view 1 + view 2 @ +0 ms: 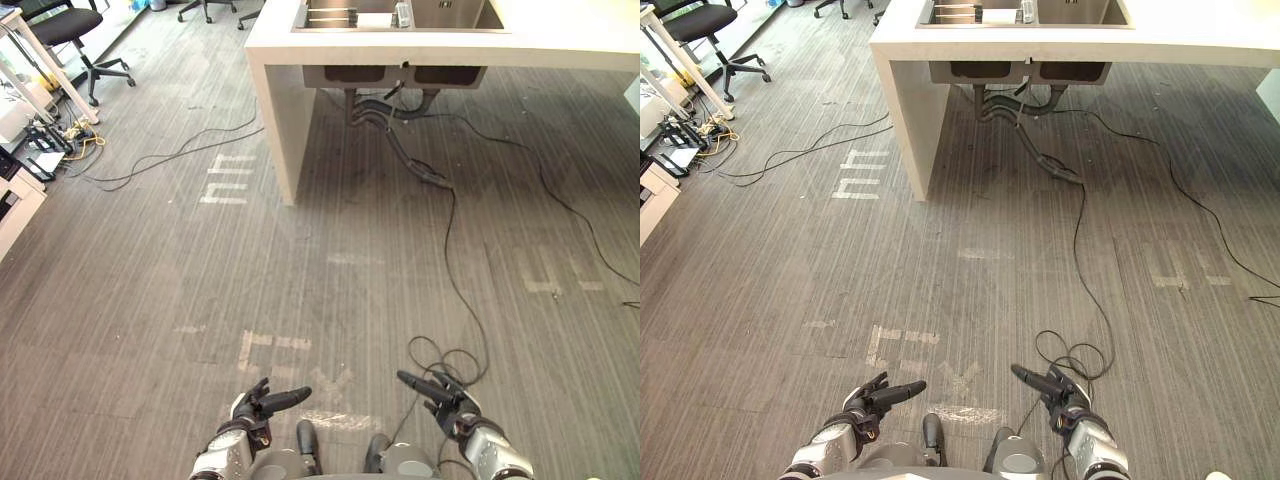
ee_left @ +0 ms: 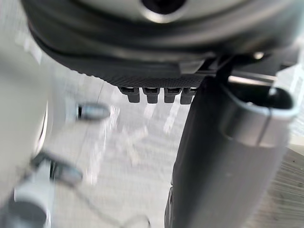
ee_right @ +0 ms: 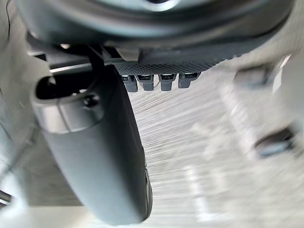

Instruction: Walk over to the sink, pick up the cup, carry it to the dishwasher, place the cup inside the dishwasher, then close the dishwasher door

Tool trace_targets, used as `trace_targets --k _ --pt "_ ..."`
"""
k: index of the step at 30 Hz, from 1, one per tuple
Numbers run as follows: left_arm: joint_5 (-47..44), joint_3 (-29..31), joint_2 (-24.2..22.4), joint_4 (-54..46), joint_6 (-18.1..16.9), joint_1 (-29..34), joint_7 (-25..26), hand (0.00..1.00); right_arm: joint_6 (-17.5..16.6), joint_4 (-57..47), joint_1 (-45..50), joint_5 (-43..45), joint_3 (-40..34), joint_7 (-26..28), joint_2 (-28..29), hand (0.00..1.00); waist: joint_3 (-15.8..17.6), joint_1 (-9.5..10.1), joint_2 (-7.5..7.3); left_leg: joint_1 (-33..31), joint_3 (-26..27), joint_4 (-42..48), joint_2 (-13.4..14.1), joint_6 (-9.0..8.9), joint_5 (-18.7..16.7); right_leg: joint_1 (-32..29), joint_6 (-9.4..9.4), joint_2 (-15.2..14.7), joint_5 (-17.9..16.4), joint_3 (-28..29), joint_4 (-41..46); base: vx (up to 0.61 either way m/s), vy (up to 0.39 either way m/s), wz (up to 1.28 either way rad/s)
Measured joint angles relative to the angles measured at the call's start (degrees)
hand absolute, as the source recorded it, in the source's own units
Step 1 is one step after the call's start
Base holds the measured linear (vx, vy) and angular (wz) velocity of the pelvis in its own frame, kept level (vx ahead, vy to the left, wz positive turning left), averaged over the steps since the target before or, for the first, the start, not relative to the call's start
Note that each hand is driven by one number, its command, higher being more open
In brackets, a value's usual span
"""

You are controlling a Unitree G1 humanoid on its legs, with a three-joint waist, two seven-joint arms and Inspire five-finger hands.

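Sink [image 1: 460, 15], steel, well ahead | small pale cup [image 1: 403, 12] at it, I judge light, rigid: grip its side | dark left hand [image 1: 262, 402], right hand [image 1: 447, 393]: fingers straight, empty

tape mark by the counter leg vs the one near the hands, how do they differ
The tape mark by the counter leg is bright white; the tape mark near the hands is worn and faint. The first lies beside the counter; the second just ahead of the left hand. Both are short strips on the grey floor.
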Motion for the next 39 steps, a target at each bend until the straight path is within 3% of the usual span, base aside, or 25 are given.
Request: trace_targets --k 8,10,14,20,24,26,28,30,33,34,35,37,38,39 --pt "10.62 -0.32 -0.48 -0.7 -1.06 0.58 12.41 1.0 -5.36 0.75 1.19 -6.39 2.8 -1.77 0.47 1.0 0.34 -0.63 -0.29 -0.11 2.26 0.37 -0.21 0.67 0.04 1.4 0.71 -1.26 -1.4 -3.9 1.17 0.05 -0.012 0.2" --pt "11.78 -0.02 -0.53 -0.85 -2.18 1.49 14.99 1.0 -6.38 1.33 0.95 -6.42 3.48 -2.71 0.42 1.0 0.56 -0.62 -0.46 -0.88 4.76 3.03 0.04 2.53 -1.51 1.57 0.91 -1.82 -2.17 -4.02 2.3 0.03 0.017 0.05" --pt "11.56 1.42 -0.66 -0.49 -3.11 2.72 15.25 1.0 -7.06 1.92 1.51 -5.19 3.83 -2.9 0.44 1.0 1.08 -0.47 -0.78 -3.4 7.54 10.91 1.4 3.23 -6.14 2.31 1.35 -2.31 -2.72 -3.96 3.03 0.03 0.02 0.0" --pt "5.83 3.06 -0.81 0.74 -3.09 5.21 9.14 1.0 -5.71 1.96 4.22 5.94 1.85 -2.6 2.58 1.0 1.11 0.02 -0.82 -2.7 8.97 11.88 1.37 2.99 -7.71 3.12 1.82 -2.8 -3.0 -3.24 3.51 0.02 0.034 -0.06" --pt "3.19 5.92 -1.08 2.95 -2.91 6.07 3.8 1.0 -4.71 2.65 4.87 7.94 0.66 -2.99 4.67 1.0 0.77 -0.16 -1.01 1.36 10.58 4.8 -0.03 3.63 -4.68 3.25 1.92 -2.77 -2.93 -1.58 3.11 0.0 0.02 -0.19" --pt "2.46 5.93 -0.63 4.2 -1.75 6.0 0.57 1.0 -4.59 3.51 4.86 9.67 -0.48 -3.01 5.23 1.0 0.43 -0.43 -1.43 2.48 10.81 2.48 -0.42 3.71 -3.61 3.24 1.96 -2.62 -2.91 -1.37 2.95 0.0 0.013 -0.1" --pt "1.18 5.88 0.25 4.87 1.41 5.59 -6.69 1.0 -4.09 4.76 4.39 12.07 -2.01 -2.45 5.66 1.0 0.16 -0.82 -1.8 3.86 11.56 0.27 -0.78 3.98 -2.86 3.22 2.05 -2.42 -2.86 -0.49 2.89 0.02 0.013 -0.17" --pt "-0.15 5.85 0.52 5.8 2.18 5.05 -8.99 1.0 -3.64 5.64 4.22 12.68 -3.2 -1.61 5.72 1.0 0.09 -0.89 -2.01 4.44 12.45 -0.36 -1.11 4.3 -3.0 2.88 2.4 -2.65 -3.06 0.35 3.63 0.02 0.036 -0.22" --pt "-3.37 5.61 1.21 6.73 3.91 3.72 -9.85 1.0 -2.8 5.56 3.37 12.84 -4.35 -0.69 4.89 1.0 0.42 -1.1 -2.64 3.67 13.24 2.34 -1.92 7.75 -6.25 0.04 4.06 -5.87 -5.15 0.23 11.03 0.02 0.058 -0.14" --pt "-4.03 5.61 1.29 6.9 4.54 3.34 -9.91 1.0 -2.41 5.55 3.13 12.88 -4.2 -0.65 4.41 1.0 0.43 -1.1 -2.68 3.37 13.34 3.24 -1.83 7.99 -6.98 -0.89 4.06 -6.56 -5.15 -0.13 13.32 0.06 0.075 -0.1" --pt "-5.01 5.51 1.64 6.88 5.72 2.94 -10.35 1.0 -1.58 5.53 2.18 12.97 -4.05 -0.77 3.73 1.0 0.39 -1.01 -2.53 2.74 13.66 5.6 -1.63 8.42 -8.63 -3.34 3.01 -8.64 -5.24 -0.65 19.67 0.06 0.066 -0.09" --pt "-6.54 5.38 2.78 6.88 5.84 2.56 -9.99 1.0 -0.72 5.54 0.89 14.47 -3.21 -1.3 2.27 1.0 1.43 -0.99 -3.74 1.67 13.96 12.49 -0.67 8.58 -13.16 -8.38 -4.02 -13.02 -2.91 -0.5 33.25 0.1 0.062 -0.09" --pt "-6.91 5.25 3.02 6.88 5.86 2.35 -9.72 1.0 -0.67 5.51 0.8 15.13 -2.84 -1.36 1.9 1.0 1.57 -1.0 -3.91 1.71 13.8 14.14 -0.37 8.7 -14.36 -9.63 -4.94 -13.74 -1.34 0.48 36.56 0.17 0.078 0.06" --pt "-7.95 4.06 3.31 6.74 5.76 2.21 -8.82 1.0 -1.15 5.21 0.62 15.69 -2.4 -1.33 1.15 1.0 2.04 -1.1 -3.83 2.44 12.93 16.98 0.17 9.33 -16.28 -12.6 -4.32 -14.42 1.88 3.53 43.27 0.17 0.056 0.19"
